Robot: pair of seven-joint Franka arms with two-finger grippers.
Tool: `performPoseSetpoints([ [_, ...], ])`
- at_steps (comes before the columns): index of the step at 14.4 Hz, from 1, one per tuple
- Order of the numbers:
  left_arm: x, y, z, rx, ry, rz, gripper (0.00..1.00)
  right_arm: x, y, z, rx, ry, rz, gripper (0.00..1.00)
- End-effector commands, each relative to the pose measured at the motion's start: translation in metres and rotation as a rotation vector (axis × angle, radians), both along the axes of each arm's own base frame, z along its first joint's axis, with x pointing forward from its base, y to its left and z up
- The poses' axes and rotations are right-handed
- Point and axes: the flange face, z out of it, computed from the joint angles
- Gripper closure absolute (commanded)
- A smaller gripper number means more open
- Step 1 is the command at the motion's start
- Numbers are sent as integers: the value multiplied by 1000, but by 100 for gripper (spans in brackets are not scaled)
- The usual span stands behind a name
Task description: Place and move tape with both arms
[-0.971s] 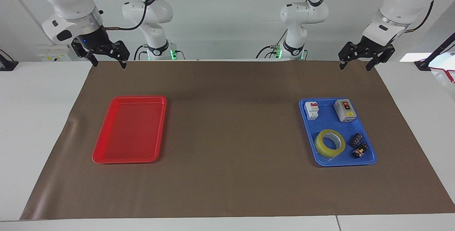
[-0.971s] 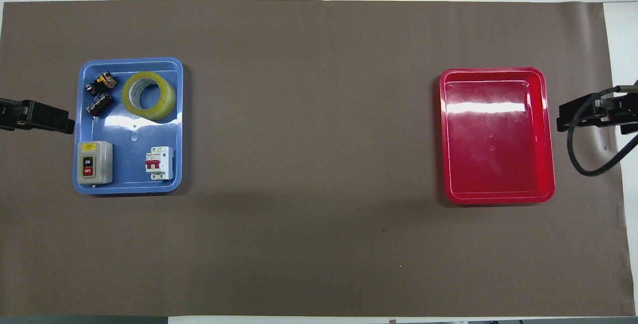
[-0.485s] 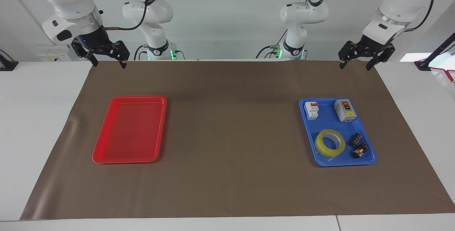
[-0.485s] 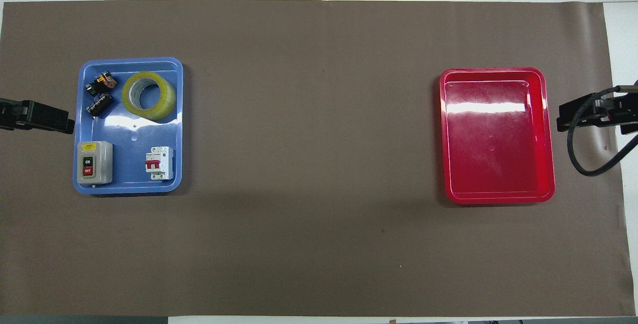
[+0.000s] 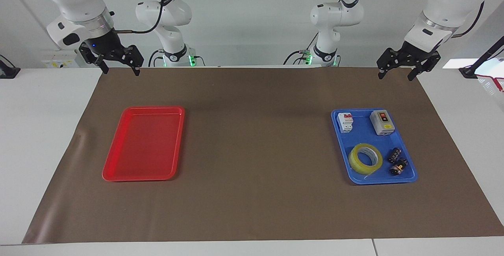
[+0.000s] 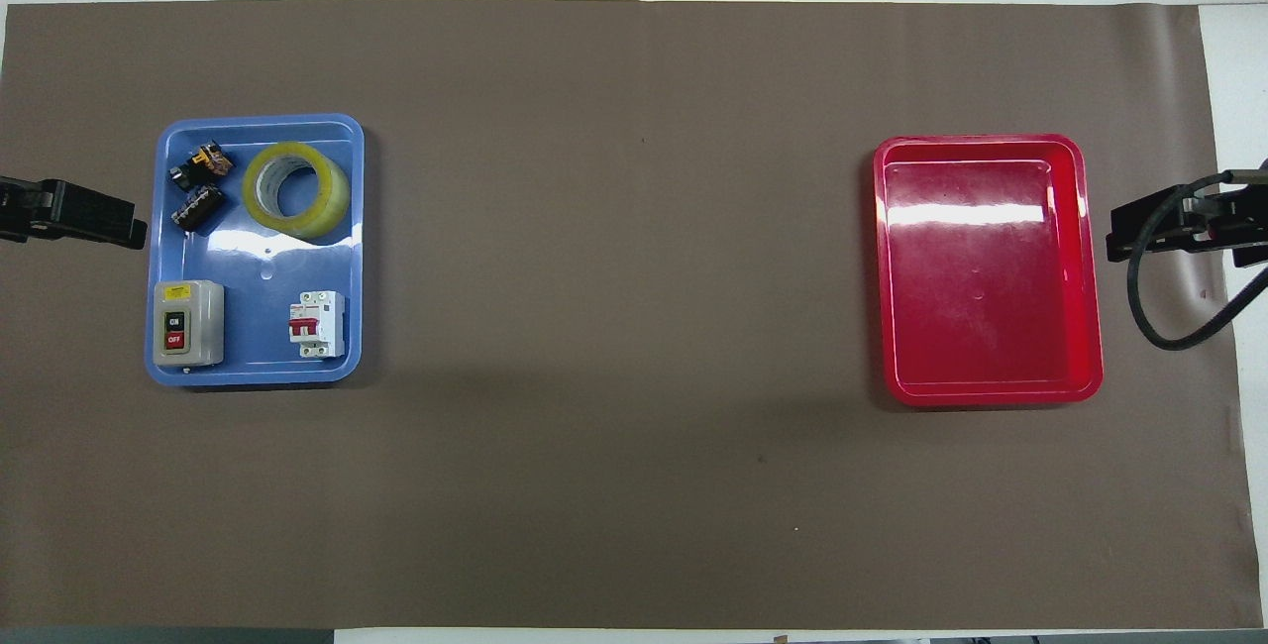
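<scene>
lying flat in the blue tray (image 5: 409, 178), the tape (image 5: 365, 158) sits beside two small black parts (image 5: 397, 162), farther from the robots than the white breaker (image 5: 345, 122) and grey switch box (image 5: 382, 122). left gripper (image 5: 398, 75) hangs over the brown mat (image 5: 256, 149) edge, fingers spread, grasping nothing. right gripper (image 5: 120, 69) hangs likewise near the red tray (image 5: 179, 141), fingers released

Overhead view's edges cut both end effectors (image 6: 134, 233) (image 6: 1111, 238).
</scene>
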Motion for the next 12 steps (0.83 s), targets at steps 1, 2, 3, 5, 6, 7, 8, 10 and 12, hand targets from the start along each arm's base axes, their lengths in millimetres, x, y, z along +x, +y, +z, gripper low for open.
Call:
performPoseSetpoints([
  [1,4,4,5,17,-6,-10,0,-4,-4,0,12,-14,11,0],
  [2,5,5,5,17,-7,-8,0,-4,-4,0,12,-14,9,0],
  [3,5,4,5,19,-9,-10,0,-4,-4,0,12,-14,9,0],
  [5,8,5,1,20,-3,-8,0,-4,-4,0,12,-14,9,0],
  [6,11,5,-4,19,3,-8,0,-4,-4,0,12,-14,9,0],
  [7,12,5,-5,17,4,-7,0,-4,-4,0,12,-14,9,0],
  [8,19,4,-13,17,11,-8,0,-4,-4,0,12,-14,11,0],
  [10,38,5,-36,15,7,-5,0,-4,-4,0,12,-14,9,0],
  [12,60,5,-64,13,-5,-3,0,-4,-4,0,12,-14,11,0],
])
